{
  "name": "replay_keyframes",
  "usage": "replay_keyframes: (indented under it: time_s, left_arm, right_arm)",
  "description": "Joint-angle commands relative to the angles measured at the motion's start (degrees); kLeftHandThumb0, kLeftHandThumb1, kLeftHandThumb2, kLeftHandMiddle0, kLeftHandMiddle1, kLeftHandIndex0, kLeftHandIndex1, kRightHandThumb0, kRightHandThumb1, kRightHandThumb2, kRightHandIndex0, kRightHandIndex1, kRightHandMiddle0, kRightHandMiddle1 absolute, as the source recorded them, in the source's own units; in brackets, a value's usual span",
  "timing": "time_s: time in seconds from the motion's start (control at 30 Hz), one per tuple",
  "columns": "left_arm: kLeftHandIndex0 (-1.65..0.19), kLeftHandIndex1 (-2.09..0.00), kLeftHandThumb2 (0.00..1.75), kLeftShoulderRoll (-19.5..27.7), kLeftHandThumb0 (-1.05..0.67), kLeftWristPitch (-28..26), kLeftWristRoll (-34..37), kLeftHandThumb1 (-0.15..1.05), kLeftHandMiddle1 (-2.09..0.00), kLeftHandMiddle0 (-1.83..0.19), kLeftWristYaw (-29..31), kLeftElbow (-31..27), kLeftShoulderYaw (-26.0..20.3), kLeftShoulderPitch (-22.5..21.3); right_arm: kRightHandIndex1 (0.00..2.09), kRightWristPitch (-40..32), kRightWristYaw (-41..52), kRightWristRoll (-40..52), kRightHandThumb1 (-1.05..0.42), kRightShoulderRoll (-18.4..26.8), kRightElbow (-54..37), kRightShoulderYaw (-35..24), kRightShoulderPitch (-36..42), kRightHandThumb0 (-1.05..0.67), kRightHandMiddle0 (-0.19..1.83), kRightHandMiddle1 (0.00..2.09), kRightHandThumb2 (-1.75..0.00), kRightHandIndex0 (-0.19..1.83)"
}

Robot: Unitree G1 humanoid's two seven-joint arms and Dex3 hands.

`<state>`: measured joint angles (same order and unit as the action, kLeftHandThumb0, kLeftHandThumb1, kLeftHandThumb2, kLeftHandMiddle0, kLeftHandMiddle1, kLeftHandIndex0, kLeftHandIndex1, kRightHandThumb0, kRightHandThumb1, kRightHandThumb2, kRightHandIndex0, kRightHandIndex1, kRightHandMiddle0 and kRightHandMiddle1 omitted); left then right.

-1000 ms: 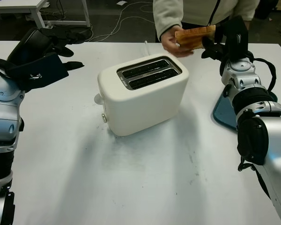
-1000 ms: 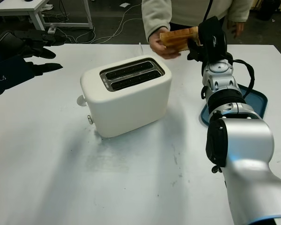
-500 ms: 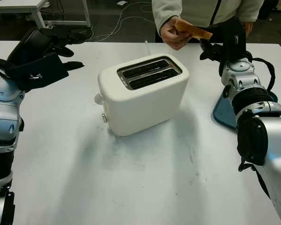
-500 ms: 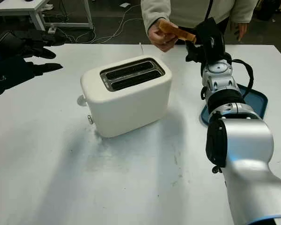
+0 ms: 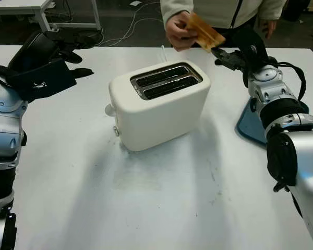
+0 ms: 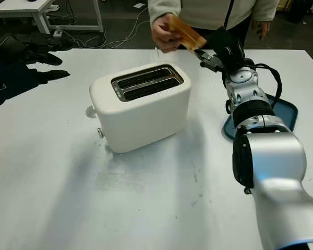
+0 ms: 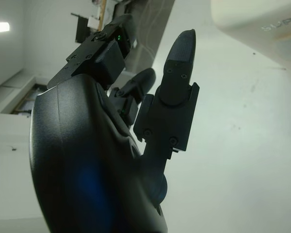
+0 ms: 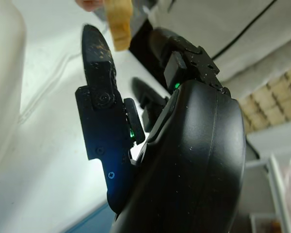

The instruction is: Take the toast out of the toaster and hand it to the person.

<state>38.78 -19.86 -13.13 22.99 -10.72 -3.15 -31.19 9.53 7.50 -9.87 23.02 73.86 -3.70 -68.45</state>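
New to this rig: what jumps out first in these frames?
The white toaster sits mid-table with both slots empty. Beyond it, at the table's far edge, a person's hand holds the toast, and the robot's right hand is open just beside it, holding nothing. The left hand hangs open over the table's far left, and a blue tray lies by the right arm.

A white two-slot plastic toaster stands on the white table, near the middle and toward its far edge. A blue flat tray lies by the table's right edge. Behind the far edge, a person's hand holds a browned slice of toast above the table.
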Motion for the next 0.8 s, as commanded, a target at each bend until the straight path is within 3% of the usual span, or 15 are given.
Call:
replay_keyframes:
  time_s: [0.0, 0.13, 0.3, 0.47, 0.6, 0.77]
  left_arm:
    - [-0.66, -0.01, 0.01, -0.45, -0.33, 0.11, 0.75, 0.89, -0.62, -0.48, -0.32, -1.0, -1.1, 1.64]
    - [-0.62, 0.0, 0.02, -1.36, -0.28, -2.05, 1.22, 0.91, -0.6, -0.44, -0.55, -4.36, -2.53, 3.91]
    - [-0.62, 0.0, 0.02, -3.49, -0.29, -1.74, 1.73, 0.92, -0.61, -0.43, -2.43, -9.1, -4.83, 7.82]
    - [-0.51, 0.0, 0.1, -7.82, -0.33, -3.97, 4.09, 0.92, -0.57, -0.34, -4.42, -16.47, -8.0, 13.74]
    - [-0.49, 0.0, 0.17, -12.84, -0.3, 1.13, 5.53, 0.92, -0.59, -0.32, -8.28, -20.51, -9.37, 19.71]
    - [-0.36, 0.0, 0.32, -19.9, -0.34, 2.85, 7.12, 0.92, -0.62, -0.14, -12.4, -25.87, -8.79, 27.2]
  right_arm:
    - [0.03, 3.19, 1.13, 1.21, -0.91, 1.3, -2.1, -0.57, 1.7, -0.78, 0.22, 0.02, -0.03, 0.23]
    - [0.04, 7.03, 2.11, 3.21, -0.89, 2.02, -6.3, -1.75, 5.41, -0.75, 0.24, 0.02, -0.01, 0.26]
    - [0.05, 9.57, 5.89, 8.15, -0.91, 1.77, -17.96, -4.37, 14.16, -0.63, 0.29, 0.04, -0.01, 0.3]
    - [0.07, 6.44, 8.07, 11.85, -0.92, 0.99, -39.04, -5.21, 28.6, -0.63, 0.37, 0.06, -0.09, 0.37]
    - [0.04, -0.17, 9.26, 17.73, -0.92, -1.82, -55.95, -6.22, 41.24, -0.63, 0.34, 0.03, -0.13, 0.33]
    - [0.01, -8.47, 7.46, 23.29, -0.92, -6.62, -71.97, -6.9, 54.2, -0.56, 0.28, 0.0, -0.21, 0.27]
